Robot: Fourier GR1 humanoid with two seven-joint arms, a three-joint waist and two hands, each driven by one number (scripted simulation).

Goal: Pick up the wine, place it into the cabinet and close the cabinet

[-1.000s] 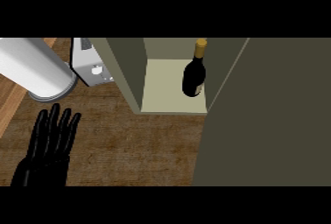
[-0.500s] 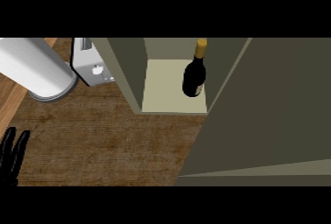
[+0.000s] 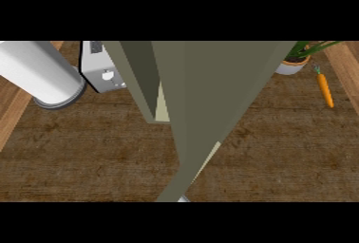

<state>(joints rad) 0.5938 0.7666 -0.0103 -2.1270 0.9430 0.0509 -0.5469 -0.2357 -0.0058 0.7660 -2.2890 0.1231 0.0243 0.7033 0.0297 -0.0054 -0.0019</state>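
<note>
Near edge, lower frame: bare brown counter [image 3: 84,156]. No hand in view, left or right, so finger state cannot be told.

Centre, bottom edge up to the top: cabinet door [image 3: 210,95], a broad olive panel seen almost edge-on and narrowing to a point at the lower middle. It is angled close to the cabinet [image 3: 140,76] but not flush. A thin pale strip of interior [image 3: 163,107] shows between the door and the cabinet's side wall.

Wine: not visible. If it is in the cabinet, the door covers it; cannot confirm from this view.

Farther back, upper left: a white cylinder [image 3: 38,71] standing upright on the counter, with a grey metal appliance [image 3: 101,71] just beside it and against the cabinet wall. Upper right: a potted plant [image 3: 298,59], and a carrot [image 3: 325,90] near it, both well apart from the door.

Judgement: the closing step is under way, with the gap not yet shut.

Risks:
- The door stops short or swings back if the push ends early.
- If the bottle stands too near the opening, the door meets it and may tip it.
- With both hands out of view, contact with the door edge cannot be checked.
</note>
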